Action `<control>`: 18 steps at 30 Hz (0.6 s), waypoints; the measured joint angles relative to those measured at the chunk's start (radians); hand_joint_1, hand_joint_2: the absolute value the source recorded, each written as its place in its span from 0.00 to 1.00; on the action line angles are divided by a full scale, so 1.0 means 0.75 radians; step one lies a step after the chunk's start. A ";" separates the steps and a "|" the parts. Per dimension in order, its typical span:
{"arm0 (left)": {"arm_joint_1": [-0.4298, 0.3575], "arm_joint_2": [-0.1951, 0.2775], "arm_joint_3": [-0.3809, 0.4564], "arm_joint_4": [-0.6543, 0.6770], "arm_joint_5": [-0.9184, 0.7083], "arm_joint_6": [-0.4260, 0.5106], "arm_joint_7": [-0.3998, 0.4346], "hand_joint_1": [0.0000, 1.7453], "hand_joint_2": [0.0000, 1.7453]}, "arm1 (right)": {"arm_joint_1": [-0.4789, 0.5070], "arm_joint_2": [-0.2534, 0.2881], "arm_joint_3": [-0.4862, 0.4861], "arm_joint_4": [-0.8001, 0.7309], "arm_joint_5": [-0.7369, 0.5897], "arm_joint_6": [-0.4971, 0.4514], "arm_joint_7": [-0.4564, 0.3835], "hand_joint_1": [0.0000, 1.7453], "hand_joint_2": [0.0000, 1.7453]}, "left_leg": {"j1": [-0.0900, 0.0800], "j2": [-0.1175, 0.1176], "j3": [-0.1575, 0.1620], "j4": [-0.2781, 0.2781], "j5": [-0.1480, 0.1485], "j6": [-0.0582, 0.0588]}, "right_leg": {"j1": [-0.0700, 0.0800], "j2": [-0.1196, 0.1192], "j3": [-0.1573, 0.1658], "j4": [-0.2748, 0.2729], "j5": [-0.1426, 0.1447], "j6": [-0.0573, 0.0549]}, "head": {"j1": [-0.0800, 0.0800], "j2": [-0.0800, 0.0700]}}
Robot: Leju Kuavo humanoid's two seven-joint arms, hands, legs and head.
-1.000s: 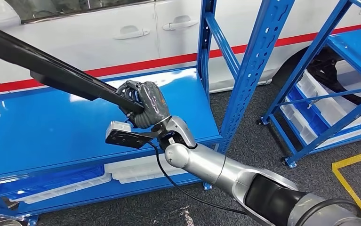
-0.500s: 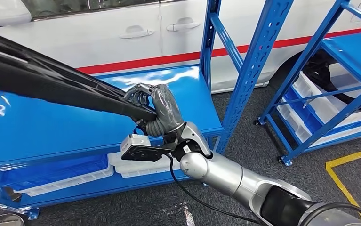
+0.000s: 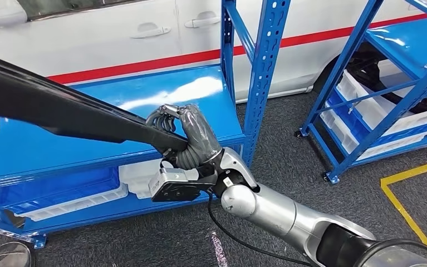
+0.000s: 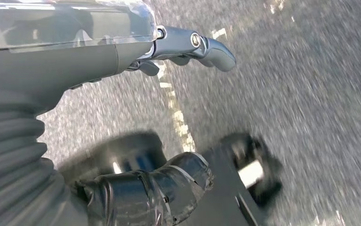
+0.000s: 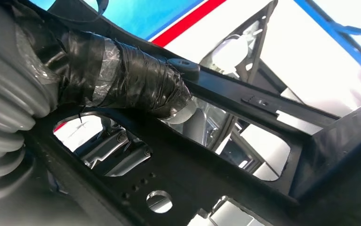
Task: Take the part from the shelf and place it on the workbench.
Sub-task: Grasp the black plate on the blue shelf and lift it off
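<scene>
The part [image 3: 60, 114] is a long black frame piece that slants from the far left down to my right hand [image 3: 191, 136]. That hand grips the part's near end above the front edge of the blue shelf [image 3: 116, 92]. In the right wrist view, the taped thumb [image 5: 122, 77] lies across the perforated black part [image 5: 206, 174], with the other fingers wrapped under it. My left hand [image 4: 51, 66] hangs over grey floor, fingers [image 4: 211, 44] straight and apart from the taped thumb [image 4: 159, 188], holding nothing.
A white car [image 3: 116, 41] with a red stripe stands behind the shelf. Blue uprights [image 3: 258, 72] rise just right of my hand. White bins [image 3: 138, 178] sit on the lower shelf. A second blue rack [image 3: 389, 83] with bins stands at right, near yellow floor tape [image 3: 406, 200].
The whole picture has shifted left, so the camera has turned. My right hand, still gripping the part, now sits nearer the shelf's front edge and lower in view.
</scene>
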 joint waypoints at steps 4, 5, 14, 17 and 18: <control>0.002 0.041 0.005 -0.129 -0.048 0.025 0.055 0.00 1.00 | 0.006 -0.002 0.000 -0.020 -0.012 0.013 0.007 1.00 1.00 | -0.003 0.000 0.100 0.022 0.046 0.012 | 0.006 -0.003 -0.079 0.001 0.059 0.002 | 0.000 0.000; 0.003 0.053 0.007 -0.159 -0.058 0.029 0.068 0.00 1.00 | 0.007 -0.002 0.000 -0.026 -0.020 0.015 0.010 1.00 1.00 | -0.007 0.000 0.173 -0.064 0.065 0.020 | 0.006 -0.003 -0.093 0.001 0.073 0.005 | 0.000 0.000; 0.021 0.114 0.031 -0.392 -0.147 0.046 0.183 0.00 1.00 | 0.017 -0.010 -0.001 -0.057 -0.080 0.032 -0.002 1.00 1.00 | -0.020 0.012 0.294 -0.374 0.141 0.082 | 0.004 -0.005 -0.154 0.099 -0.031 0.059 | -0.001 0.000; 0.027 0.128 0.034 -0.460 -0.171 0.053 0.220 0.00 1.00 | 0.027 -0.014 -0.001 -0.058 -0.100 0.032 -0.008 1.00 1.00 | -0.022 0.013 0.226 -0.359 0.182 0.086 | 0.002 -0.005 -0.176 0.323 -0.118 0.071 | -0.001 0.000; 0.029 0.132 0.034 -0.480 -0.176 0.054 0.228 0.00 1.00 | 0.029 -0.016 -0.001 -0.058 -0.108 0.032 -0.011 1.00 1.00 | -0.021 0.014 0.201 -0.350 0.194 0.083 | -0.001 -0.005 -0.157 0.342 -0.086 0.074 | -0.001 0.000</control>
